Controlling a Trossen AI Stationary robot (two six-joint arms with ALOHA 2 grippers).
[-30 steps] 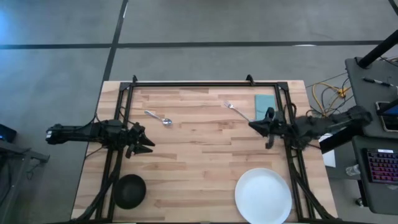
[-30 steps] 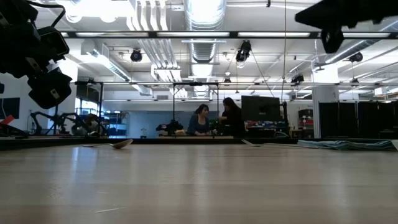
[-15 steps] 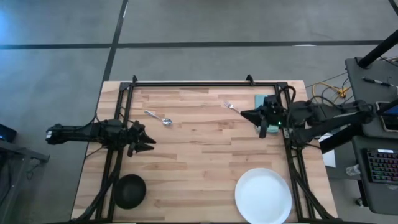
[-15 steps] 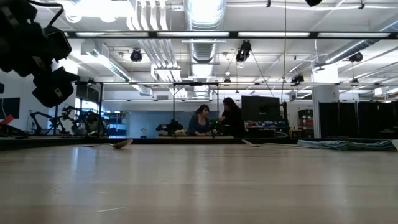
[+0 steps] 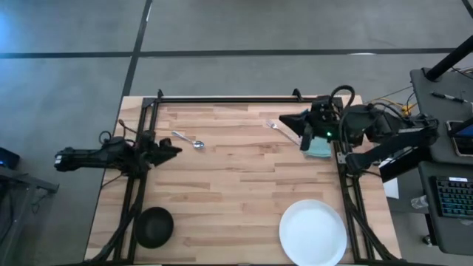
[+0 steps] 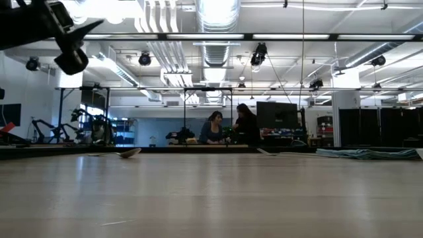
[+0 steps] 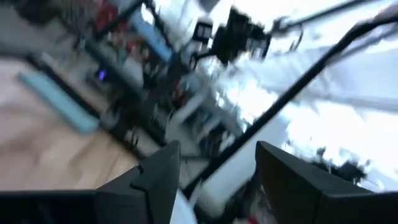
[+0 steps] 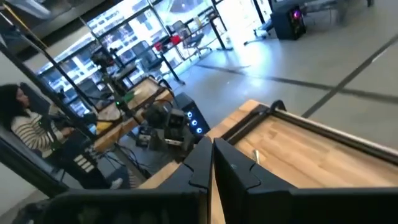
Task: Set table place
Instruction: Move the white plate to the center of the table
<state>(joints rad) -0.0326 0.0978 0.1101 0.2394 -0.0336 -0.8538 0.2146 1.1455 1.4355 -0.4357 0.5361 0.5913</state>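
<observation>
The silver spoon (image 5: 189, 140) lies flat on the wooden table (image 5: 236, 185) at the far left. The silver fork (image 5: 272, 125) lies at the far right beside the teal napkin (image 5: 319, 146). The black bowl (image 5: 154, 226) stands at the near left and the white plate (image 5: 312, 232) at the near right. My left gripper (image 5: 176, 150) is open (image 7: 217, 149) and empty, raised, just left of the spoon. My right gripper (image 5: 284, 123) is shut (image 8: 211, 146) and empty, held above the fork's handle end.
Black frame rails (image 5: 244, 99) run along the table's far edge and down both sides under the arms. The napkin is partly covered by my right arm. In the low view people sit at a desk (image 6: 228, 129) far behind the table. The middle planks lie bare.
My right gripper has swung from beside the napkin toward the table's far edge and left, ending over the fork, and has left the low view. My left gripper has risen and gone toward the far edge, nearer the spoon. No object has moved.
</observation>
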